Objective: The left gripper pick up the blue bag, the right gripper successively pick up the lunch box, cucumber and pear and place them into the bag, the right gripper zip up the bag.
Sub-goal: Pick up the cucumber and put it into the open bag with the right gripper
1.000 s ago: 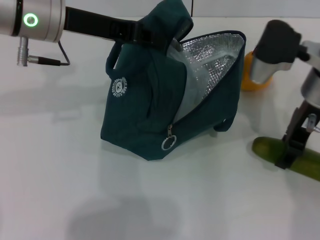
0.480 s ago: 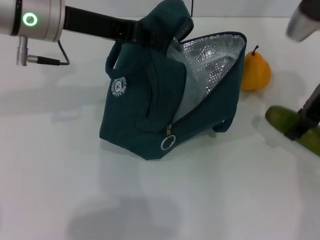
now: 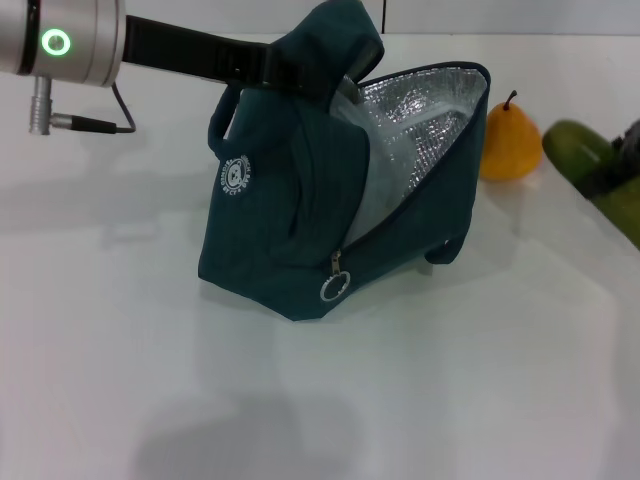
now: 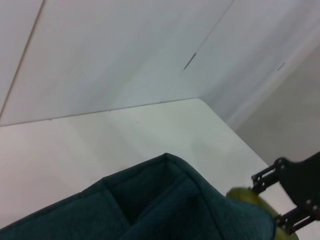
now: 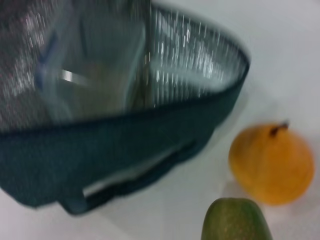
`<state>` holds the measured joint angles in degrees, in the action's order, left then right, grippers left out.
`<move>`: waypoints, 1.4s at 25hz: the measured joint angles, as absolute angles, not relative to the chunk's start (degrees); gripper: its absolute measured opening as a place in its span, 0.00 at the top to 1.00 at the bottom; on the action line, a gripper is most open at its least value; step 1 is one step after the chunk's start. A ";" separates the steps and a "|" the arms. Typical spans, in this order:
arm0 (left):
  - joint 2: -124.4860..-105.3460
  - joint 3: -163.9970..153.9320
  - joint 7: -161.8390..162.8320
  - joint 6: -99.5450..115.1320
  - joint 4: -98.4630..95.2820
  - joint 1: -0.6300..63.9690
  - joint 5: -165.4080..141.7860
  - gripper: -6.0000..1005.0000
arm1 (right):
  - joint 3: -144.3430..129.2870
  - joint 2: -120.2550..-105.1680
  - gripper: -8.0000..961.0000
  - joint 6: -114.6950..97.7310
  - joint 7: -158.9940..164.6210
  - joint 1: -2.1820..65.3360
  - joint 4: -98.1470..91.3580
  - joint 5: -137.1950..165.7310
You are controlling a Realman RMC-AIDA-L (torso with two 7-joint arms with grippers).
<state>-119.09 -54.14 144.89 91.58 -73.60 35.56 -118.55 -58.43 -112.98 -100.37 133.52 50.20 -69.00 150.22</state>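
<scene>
Cucumber [image 3: 600,172] is riding in the right gripper [image 3: 622,152], whose black fingers are clamping around its middle near the right edge of the head view, so the blunt green end is sticking out ahead of the jaws toward the blue bag [image 3: 300,200]; the left wrist view is showing the same thing, the linkage of that claw [image 4: 295,192] pinching the green skin [image 4: 247,196] just past the bag's fabric edge. Holding it mid-length is likely meant to keep it level while it goes in end first. The left gripper [image 3: 300,72] is gripping the bag's raised top flap, its jaws buried in the fabric, and by pulling that flap up and back it is keeping the foil-lined mouth gaping toward the other arm. Inside that mouth the lunch box [image 5: 95,75] is lying already, its clear walls showing against the lining, so by my reading the first item is done and the second is under way. The pear [image 3: 511,138] is sitting on the white table [image 3: 300,400], just beside the bag's open end and between it and the loaded jaws, untouched and waiting its turn. The zipper pull [image 3: 334,288] is hanging at the low end of the opening, left alone until everything is in.
</scene>
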 joint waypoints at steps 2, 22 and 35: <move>-119.09 -54.14 144.86 91.59 -73.61 35.55 -118.55 0.96 | -57.20 -112.98 0.35 -101.17 133.53 49.96 -71.58 148.24; -119.35 -54.53 145.06 91.69 -73.75 35.33 -117.24 0.96 | -53.68 -115.00 0.35 -88.95 118.30 40.16 -80.14 111.75; -119.35 -54.50 145.04 91.76 -73.43 35.43 -117.13 0.96 | -56.34 -115.47 0.35 -86.25 94.08 38.39 -58.57 88.55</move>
